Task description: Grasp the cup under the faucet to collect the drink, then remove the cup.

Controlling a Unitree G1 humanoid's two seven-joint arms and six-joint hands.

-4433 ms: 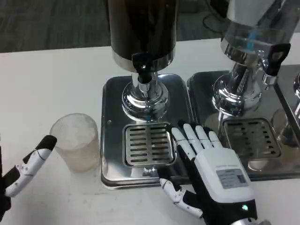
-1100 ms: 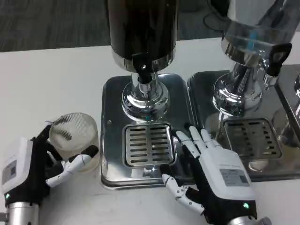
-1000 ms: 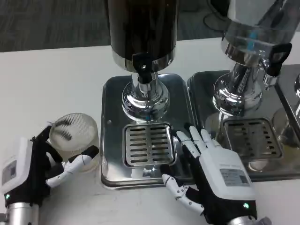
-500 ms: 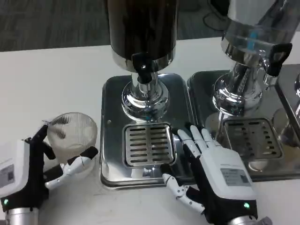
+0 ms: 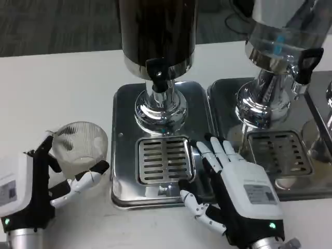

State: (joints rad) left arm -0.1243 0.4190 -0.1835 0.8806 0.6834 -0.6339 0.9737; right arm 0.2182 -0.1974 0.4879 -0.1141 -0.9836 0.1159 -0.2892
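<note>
Nearest me, the left hand (image 5: 36, 189) had the clear ribbed plastic cup (image 5: 79, 151) clamped between its thumb on the right and its fingers on the far left side, the cup tipped a little toward me and, by my guess, just lifted off the white tabletop (image 5: 57, 88), though I could not be sure its base was clear. It sat left of the steel drip tray (image 5: 122, 104), not yet under the faucet, so the grip looked like the start of the carry across. On the other side, the right hand (image 5: 233, 187) lay flat and palm down with its fingers spread and nothing in them, resting on the right edge of that tray just beside the slotted grate (image 5: 164, 160); I took it to be steadying the base, or merely waiting. Beyond the grate stood the dark drink dispenser (image 5: 157, 31) on its chrome pedestal, its black faucet (image 5: 157, 72) hanging above the grate, which was where the cup would have to go. To the right stood a second dispenser (image 5: 282, 31) with clear contents and its own black tap (image 5: 303, 65), over a separate tray and grate (image 5: 277, 150).
</note>
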